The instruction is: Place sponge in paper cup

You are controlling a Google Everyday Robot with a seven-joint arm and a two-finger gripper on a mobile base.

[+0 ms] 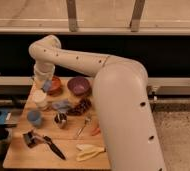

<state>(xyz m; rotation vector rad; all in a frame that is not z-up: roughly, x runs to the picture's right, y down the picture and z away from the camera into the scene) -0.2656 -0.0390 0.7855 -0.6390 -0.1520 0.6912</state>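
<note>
My gripper (44, 83) hangs at the back left of the wooden table (18, 152), just above and behind the white paper cup (40, 99). It is shut on a small blue sponge (47, 86), which hangs between the fingers above the cup's rim. The cup stands upright near the table's left edge. The sponge is beside the brown bowl (56, 86).
A purple bowl (79, 85) stands at the back. A blue cup (34, 117), a blue-grey cloth (63, 105), dark grapes (82, 106), a metal cup (61, 119), a black tool (43, 141), a banana (88, 150) and a carrot (95, 131) lie around. My arm (118, 100) covers the table's right side.
</note>
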